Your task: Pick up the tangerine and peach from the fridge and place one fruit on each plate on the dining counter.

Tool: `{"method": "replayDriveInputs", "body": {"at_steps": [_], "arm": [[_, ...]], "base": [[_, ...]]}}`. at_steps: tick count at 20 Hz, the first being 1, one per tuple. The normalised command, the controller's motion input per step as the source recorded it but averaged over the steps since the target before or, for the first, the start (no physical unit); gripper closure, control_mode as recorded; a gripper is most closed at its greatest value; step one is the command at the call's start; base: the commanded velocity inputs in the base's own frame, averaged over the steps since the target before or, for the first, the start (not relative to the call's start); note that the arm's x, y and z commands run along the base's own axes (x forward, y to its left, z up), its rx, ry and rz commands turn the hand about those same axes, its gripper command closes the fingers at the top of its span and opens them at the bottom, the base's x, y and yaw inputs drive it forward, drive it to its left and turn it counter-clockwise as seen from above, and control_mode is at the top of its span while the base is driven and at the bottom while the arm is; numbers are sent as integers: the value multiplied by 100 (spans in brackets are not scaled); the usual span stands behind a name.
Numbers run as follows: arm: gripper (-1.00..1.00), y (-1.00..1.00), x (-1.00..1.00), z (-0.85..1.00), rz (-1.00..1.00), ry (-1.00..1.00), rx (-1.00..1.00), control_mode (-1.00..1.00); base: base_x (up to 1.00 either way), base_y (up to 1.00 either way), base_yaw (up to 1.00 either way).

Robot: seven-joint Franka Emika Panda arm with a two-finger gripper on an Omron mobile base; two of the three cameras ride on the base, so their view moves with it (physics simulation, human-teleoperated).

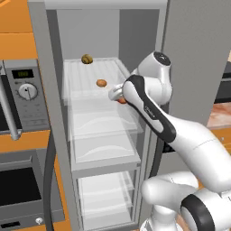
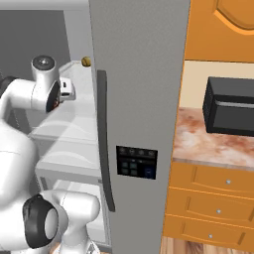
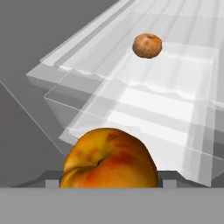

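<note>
One peach [image 3: 109, 158] sits pinched between the tool's [image 3: 109, 181] jaws over the fridge [image 1: 49, 113] shelf; soft and bruisable, it wants gentle pressure across its widest part.

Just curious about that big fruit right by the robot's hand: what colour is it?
The peach is red-orange with yellowish patches, clearest in the hand view.

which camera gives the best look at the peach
The hand view: the peach sits large and close at the bottom, its red-orange skin and yellowish patch plain. In the left base view just a sliver of it peeks out beside the arm in the gripper over the fridge shelf.
</note>
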Motion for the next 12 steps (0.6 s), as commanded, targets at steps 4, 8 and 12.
{"method": "replayDriveInputs", "body": {"at_steps": [4,8,12], "arm": [[100,-14,-56,1,0,0,0,-100],[100,-25,-60,0,0,0,1,-100],[100,-23,-59,0,0,0,0,-100]], "base": [[0,0,0],[0,0,0],[0,0,0]]}}
